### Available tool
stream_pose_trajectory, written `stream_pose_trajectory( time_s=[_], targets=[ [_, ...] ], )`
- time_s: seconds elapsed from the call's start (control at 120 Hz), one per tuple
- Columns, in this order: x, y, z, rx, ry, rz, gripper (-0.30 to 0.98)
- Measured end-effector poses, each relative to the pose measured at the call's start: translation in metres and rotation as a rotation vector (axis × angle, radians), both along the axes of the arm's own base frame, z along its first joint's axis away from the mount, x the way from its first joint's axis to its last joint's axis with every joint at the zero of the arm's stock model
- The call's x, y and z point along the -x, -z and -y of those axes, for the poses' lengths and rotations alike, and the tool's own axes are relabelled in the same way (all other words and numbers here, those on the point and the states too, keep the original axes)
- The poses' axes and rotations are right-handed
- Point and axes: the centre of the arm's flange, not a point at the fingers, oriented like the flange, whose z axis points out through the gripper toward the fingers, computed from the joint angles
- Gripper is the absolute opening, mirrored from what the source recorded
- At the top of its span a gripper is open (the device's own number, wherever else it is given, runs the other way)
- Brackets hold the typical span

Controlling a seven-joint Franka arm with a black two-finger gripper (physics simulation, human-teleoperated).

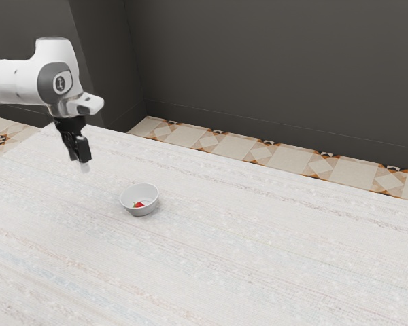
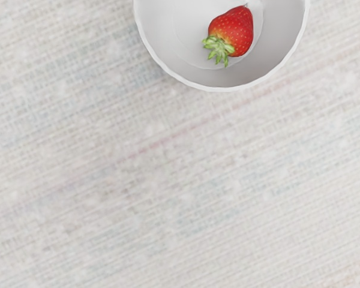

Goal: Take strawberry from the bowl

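Hanging above the desk [image 1: 258,238] near the bowl [image 1: 147,210], the pincer [image 1: 81,161] is presumably placed for an approach to the strawberry [image 2: 233,31], which lies on its side inside the bowl, though whether the pincer is open or closed cannot be determined.

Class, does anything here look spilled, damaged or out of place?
Nothing stands out: the bowl sits upright on the table, and the strawberry lies inside, looking whole.
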Motion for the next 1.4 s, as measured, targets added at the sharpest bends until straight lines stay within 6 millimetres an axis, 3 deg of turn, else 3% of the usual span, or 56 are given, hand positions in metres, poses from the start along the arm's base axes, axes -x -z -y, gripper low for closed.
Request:
stream_pose_trajectory(
  time_s=[0.158, 0.242, 0.342, 0.533, 0.917, 1.075, 1.4],
  targets=[
    [-0.051, 0.033, 0.026, -0.001, 0.166, 0.074, 0.64],
    [-0.066, 0.048, 0.047, 0.004, 0.254, 0.092, 0.59],
    [-0.066, 0.068, 0.065, 0.005, 0.338, 0.086, 0.52],
    [-0.067, 0.086, 0.086, 0.004, 0.448, 0.104, 0.39],
    [-0.069, 0.12, 0.09, -0.001, 0.562, 0.099, 0.33],
    [-0.071, 0.128, 0.102, 0.01, 0.605, 0.1, 0.32],
    [-0.065, 0.143, 0.096, 0.024, 0.626, 0.087, 0.32]
  ],
)
